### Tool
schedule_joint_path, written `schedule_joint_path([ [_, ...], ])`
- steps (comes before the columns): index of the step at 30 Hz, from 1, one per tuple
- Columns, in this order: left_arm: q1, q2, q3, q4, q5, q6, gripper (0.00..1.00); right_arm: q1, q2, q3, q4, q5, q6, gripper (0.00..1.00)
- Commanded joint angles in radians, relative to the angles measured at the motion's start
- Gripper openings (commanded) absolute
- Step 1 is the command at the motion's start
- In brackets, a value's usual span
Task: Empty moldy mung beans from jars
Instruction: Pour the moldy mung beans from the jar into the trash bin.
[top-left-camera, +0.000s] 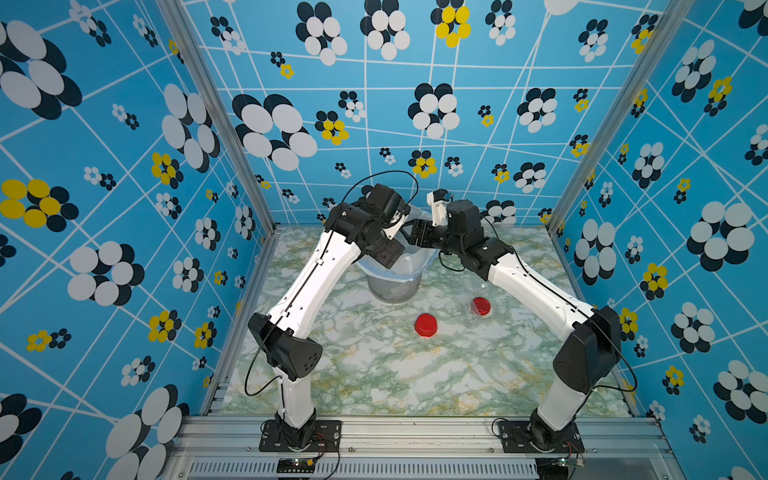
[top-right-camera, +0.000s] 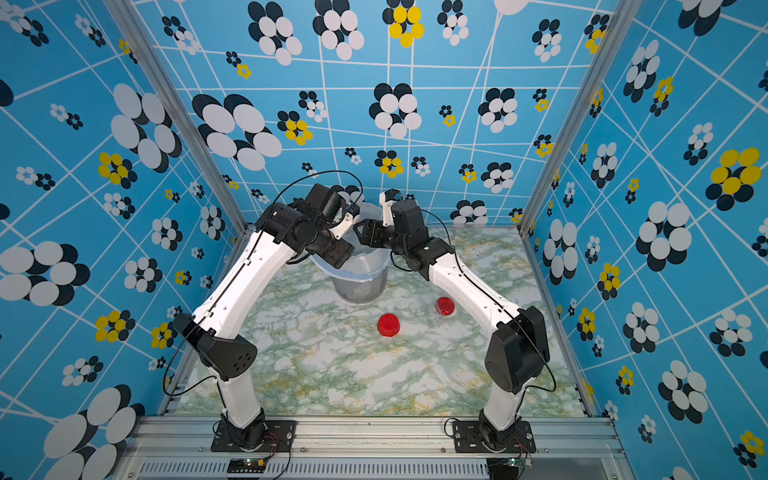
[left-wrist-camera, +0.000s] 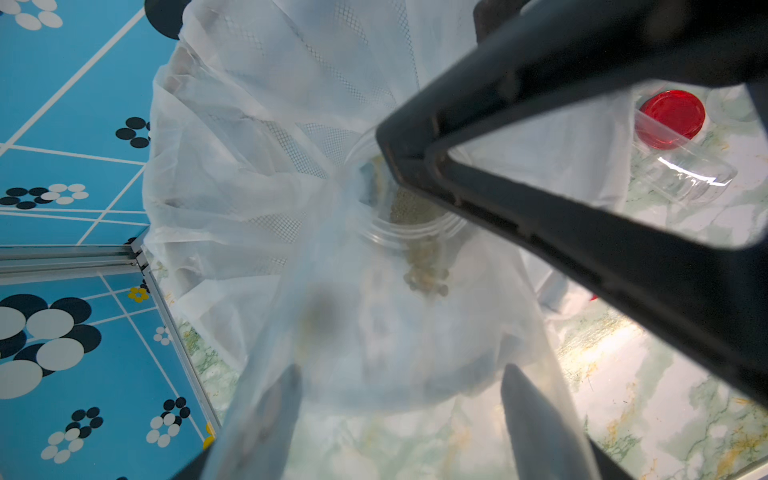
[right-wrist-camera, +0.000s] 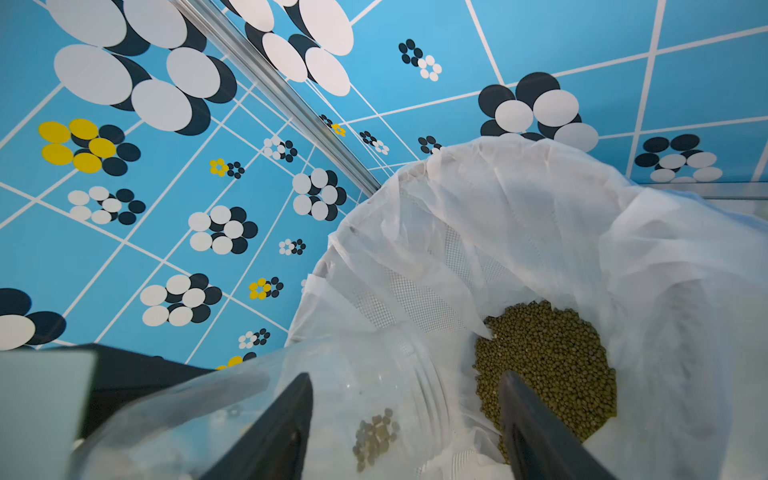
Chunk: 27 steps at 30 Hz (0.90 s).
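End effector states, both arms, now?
Left end effector: closed on the tilted jar.
Right end effector: open and empty, by that jar's mouth end.

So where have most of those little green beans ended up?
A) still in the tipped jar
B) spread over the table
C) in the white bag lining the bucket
C: the beans lie heaped inside the white bag; only a few remain in the jar.
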<state>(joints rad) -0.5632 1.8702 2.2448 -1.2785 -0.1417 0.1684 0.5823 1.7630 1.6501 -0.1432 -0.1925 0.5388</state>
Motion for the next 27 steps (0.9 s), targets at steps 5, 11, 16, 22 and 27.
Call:
schedule_joint_path([
  [5,-0.001,-0.041,-0.038,0.129,0.026,-0.002,0.72,0.016,0.003,-0.003,-0.009,-0.021,0.001,0.73],
  [11,0.002,-0.077,-0.096,0.199,-0.012,-0.001,0.65,0.016,-0.009,-0.001,-0.009,-0.010,-0.012,0.73],
  [16,0.002,-0.145,-0.183,0.310,-0.039,-0.016,0.63,0.015,-0.045,-0.030,0.013,0.029,-0.019,0.73],
  [22,0.002,-0.193,-0.224,0.359,-0.039,-0.023,0.63,0.015,-0.092,-0.041,0.016,0.056,-0.045,0.74],
  [27,0.002,-0.180,-0.189,0.319,-0.035,-0.026,0.64,0.014,-0.124,-0.090,0.025,0.070,-0.059,0.77],
])
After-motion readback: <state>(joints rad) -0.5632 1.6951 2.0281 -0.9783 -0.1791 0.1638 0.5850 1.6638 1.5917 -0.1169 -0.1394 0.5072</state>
